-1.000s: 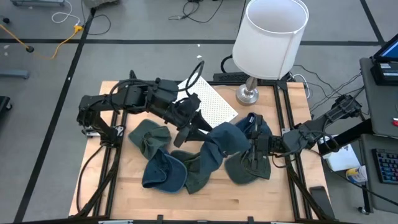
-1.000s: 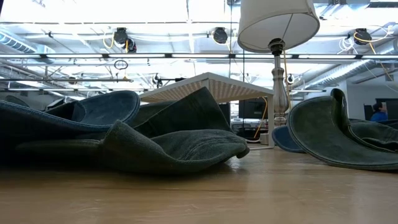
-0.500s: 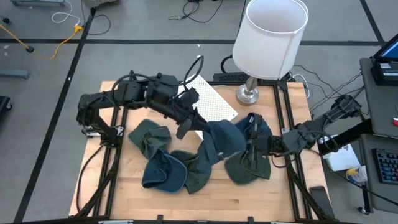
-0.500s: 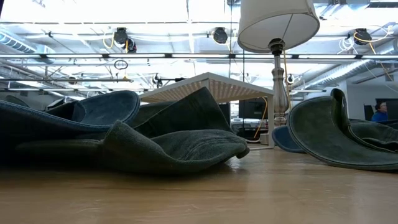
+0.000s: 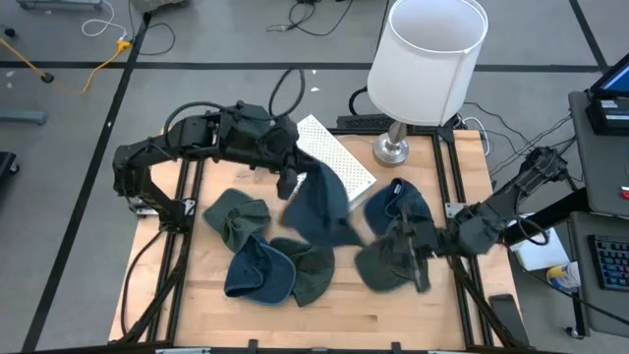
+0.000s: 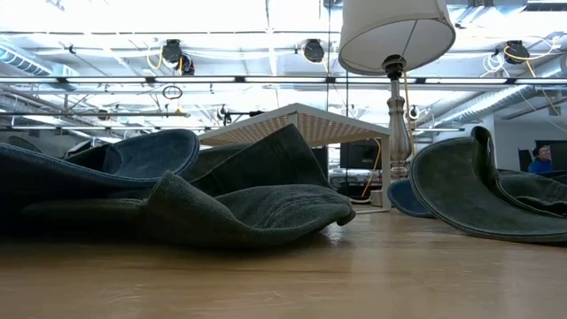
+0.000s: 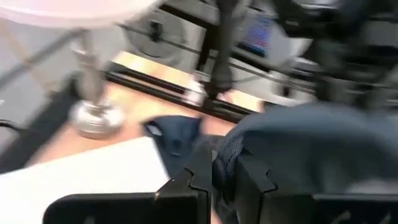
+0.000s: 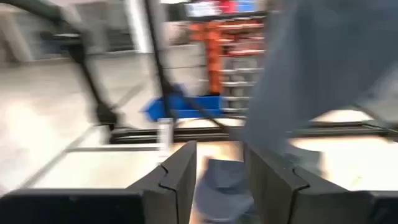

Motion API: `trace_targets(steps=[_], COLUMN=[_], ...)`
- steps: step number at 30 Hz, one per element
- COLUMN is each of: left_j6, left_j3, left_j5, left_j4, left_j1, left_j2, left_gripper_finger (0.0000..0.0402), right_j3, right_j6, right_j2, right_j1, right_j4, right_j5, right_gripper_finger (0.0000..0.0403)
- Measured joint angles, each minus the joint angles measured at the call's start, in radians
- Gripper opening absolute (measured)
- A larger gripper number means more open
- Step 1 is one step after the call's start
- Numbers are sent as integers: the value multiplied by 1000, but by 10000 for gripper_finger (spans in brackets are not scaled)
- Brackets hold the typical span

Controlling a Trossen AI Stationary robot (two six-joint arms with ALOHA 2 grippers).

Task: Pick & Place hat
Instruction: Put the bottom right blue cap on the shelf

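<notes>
Several soft hats lie on the wooden table (image 5: pixel 344 320). My left gripper (image 5: pixel 288 183) is shut on a blue hat (image 5: pixel 319 208) that hangs over the middle of the table. Lying flat are a green hat (image 5: pixel 236 216), a blue hat (image 5: pixel 257 273), a green hat (image 5: pixel 311 275), a dark green hat (image 5: pixel 383 267) and a blue hat (image 5: pixel 398 202). My right gripper (image 5: pixel 415 254) stands open over the dark green hat at the right. In its wrist view the fingers (image 8: pixel 177 173) frame a blue hat (image 8: pixel 224 177) farther off. My left gripper pinches an edge of the blue hat (image 7: pixel 225 158) between its two fingers (image 7: pixel 194 179). The hat (image 5: pixel 324 221) is lifted clear of the pile and hangs slack below and to the right of the fingers.
A white perforated board (image 5: pixel 329 157) lies at the table's far middle. A lamp with a wide white shade (image 5: pixel 428 59) stands on its metal base (image 5: pixel 391 149) at the far right. Black frame rails (image 5: pixel 462 197) run along both table sides. Bare wood lies near the front edge.
My left gripper has shut on the blue hat above the pile, then gone toward the table's far side. The hat has come out of my right gripper and now hangs free. My right gripper has shifted slightly toward the near edge.
</notes>
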Motion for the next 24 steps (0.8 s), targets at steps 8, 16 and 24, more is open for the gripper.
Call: trace_targets(steps=[8,16,24], left_j6=[87,102,110], left_j3=[0,0,0], left_j5=[-363,-626,-869], left_j4=[0,-5,-5], left_j1=[-11,-4,28], left_j2=[0,0,0], left_gripper_finger=[32,32,31], right_j3=[0,0,0], right_j6=[19,-81,-219], right_j2=[-2,-2,-2], right_j1=[-1,-2,-4], right_j4=[54,55,76], right_j5=[-108,-104,-41], right_gripper_finger=[133,130,130])
